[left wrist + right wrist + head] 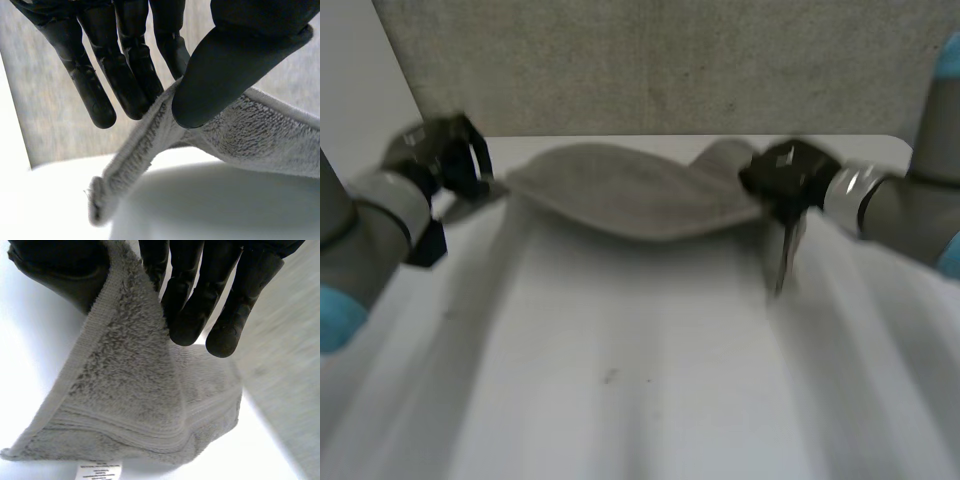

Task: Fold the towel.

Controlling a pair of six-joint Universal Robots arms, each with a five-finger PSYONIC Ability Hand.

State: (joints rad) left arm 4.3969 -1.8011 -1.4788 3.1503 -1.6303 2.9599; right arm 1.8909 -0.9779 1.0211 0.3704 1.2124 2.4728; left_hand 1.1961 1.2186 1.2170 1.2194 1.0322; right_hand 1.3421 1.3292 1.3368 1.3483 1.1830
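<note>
Head view: towel (640, 195) in left hand (445, 152)

Plain grey terry-cloth towel (630, 195): uniform mid-grey, flat woven band striping near hem. Small white fabric label (99, 471), dark print. Matte black: left hand (225, 65), right hand (190, 305). Smooth white table (620, 380). Speckled grey wall panel (670, 60).

Grey terry towel (630, 195) hangs clear of the white tabletop (620, 380), stretched sideways at the far side, middle sagging, a small white label (98, 471) on one hem.
</note>
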